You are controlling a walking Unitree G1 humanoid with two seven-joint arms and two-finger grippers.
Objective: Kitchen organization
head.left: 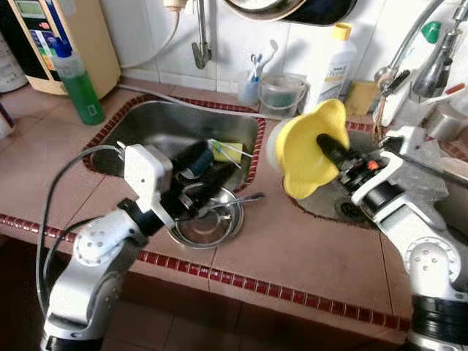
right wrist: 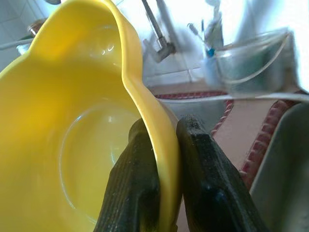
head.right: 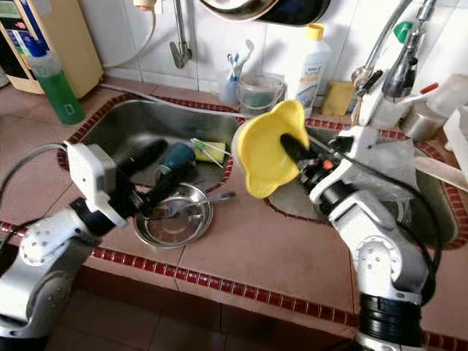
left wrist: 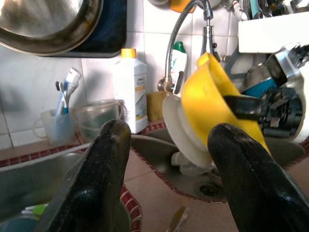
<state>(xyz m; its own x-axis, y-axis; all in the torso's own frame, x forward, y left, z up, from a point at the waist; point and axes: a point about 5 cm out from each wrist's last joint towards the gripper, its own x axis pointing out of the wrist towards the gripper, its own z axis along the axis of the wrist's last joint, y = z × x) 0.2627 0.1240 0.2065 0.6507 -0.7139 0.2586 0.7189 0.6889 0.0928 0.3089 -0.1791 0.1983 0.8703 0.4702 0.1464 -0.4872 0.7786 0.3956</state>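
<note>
While left pincer (head.left: 208,179) gapes, right pincer (head.left: 327,148) grips yellow bowl (head.left: 306,150).

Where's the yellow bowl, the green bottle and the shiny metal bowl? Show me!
yellow bowl (head.left: 303,157): left eye view, on its inside wall.
green bottle (head.left: 79,86): left eye view, on its body, at the counter's back left.
metal bowl (head.right: 175,225): right eye view, on its inside bottom.
</note>
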